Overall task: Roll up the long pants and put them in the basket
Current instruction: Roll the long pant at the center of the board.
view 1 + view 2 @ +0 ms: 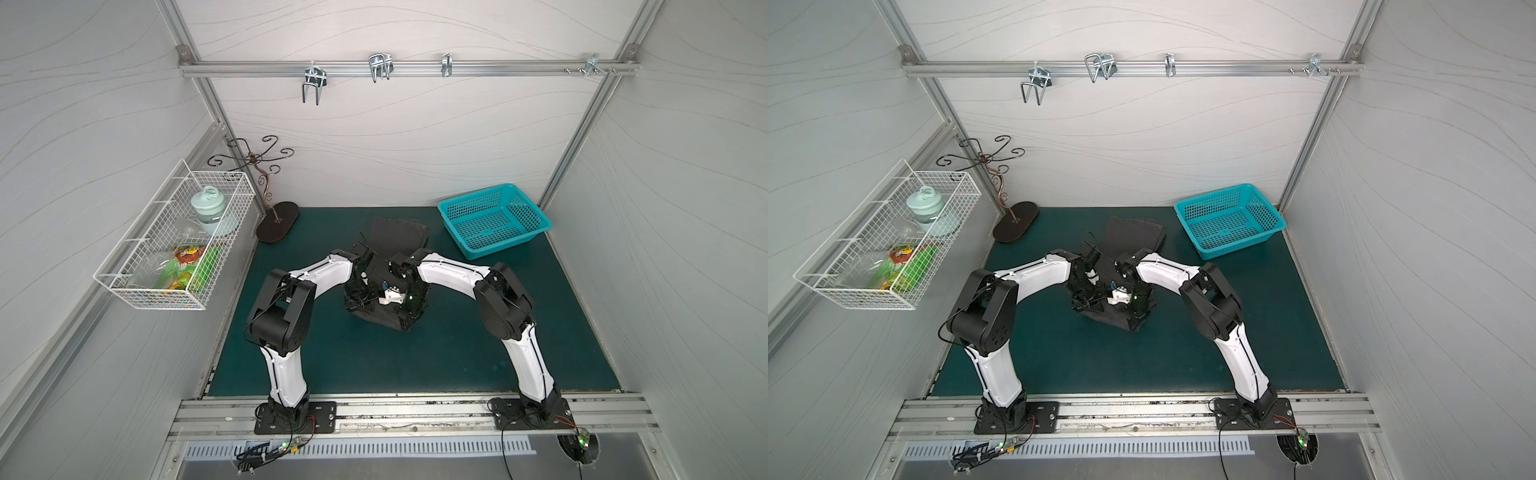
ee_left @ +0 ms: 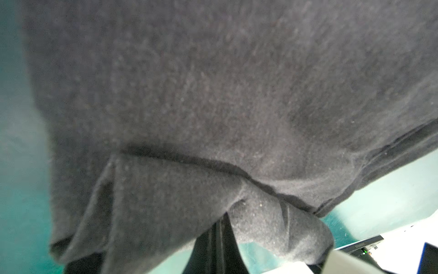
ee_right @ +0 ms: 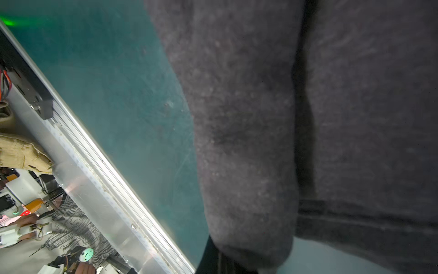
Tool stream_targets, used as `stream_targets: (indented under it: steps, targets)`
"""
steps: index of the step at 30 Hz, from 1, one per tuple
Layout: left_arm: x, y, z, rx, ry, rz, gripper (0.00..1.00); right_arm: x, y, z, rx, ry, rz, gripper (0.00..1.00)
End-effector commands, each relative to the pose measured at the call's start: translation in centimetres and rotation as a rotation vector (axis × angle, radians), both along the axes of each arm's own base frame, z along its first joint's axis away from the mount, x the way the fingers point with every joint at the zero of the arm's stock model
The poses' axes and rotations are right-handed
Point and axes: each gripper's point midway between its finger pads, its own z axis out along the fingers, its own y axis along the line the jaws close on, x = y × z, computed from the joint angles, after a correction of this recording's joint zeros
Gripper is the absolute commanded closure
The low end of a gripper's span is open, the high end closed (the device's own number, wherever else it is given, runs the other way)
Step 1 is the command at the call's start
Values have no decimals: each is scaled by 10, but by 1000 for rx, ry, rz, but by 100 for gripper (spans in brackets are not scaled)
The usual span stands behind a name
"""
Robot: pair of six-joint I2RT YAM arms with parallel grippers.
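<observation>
The long pants (image 1: 400, 237) are dark charcoal cloth, bunched in the middle of the green mat (image 1: 419, 361). Their far part lies flat, and their near fold (image 1: 1117, 322) hangs under both wrists. In both top views the two arms meet over the cloth. My left gripper (image 2: 220, 229) is shut on a pinch of the fabric; its dark fingers (image 2: 211, 251) press together and cloth drapes over them. My right gripper (image 3: 221, 255) is also shut on a fold of the pants (image 3: 248, 142), lifted off the mat. Neither gripper's fingertips show in the top views.
A teal plastic basket (image 1: 494, 220) stands at the back right of the mat. A dark oval-based metal stand (image 1: 277, 221) is at the back left. A white wire basket (image 1: 174, 245) with packets hangs on the left wall. Hooks (image 1: 380, 68) hang on the back rail.
</observation>
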Motion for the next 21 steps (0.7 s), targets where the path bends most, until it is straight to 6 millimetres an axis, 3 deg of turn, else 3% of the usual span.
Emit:
stream_targets:
  steps: [1, 10, 15, 21]
  targets:
    - [-12, -2, 2, -16, 15, -38, 100, 28, 5, -6, 28, -51, -27, 100]
    - [-26, 1, -3, -14, 55, -63, 100, 62, -5, -20, 20, -42, -109, 100]
    - [-27, 9, -1, 34, 59, -63, 100, 64, -7, -34, -4, -15, -119, 100]
    - [-24, 25, 16, 122, 23, -28, 100, 64, -10, -50, -29, 3, -134, 100]
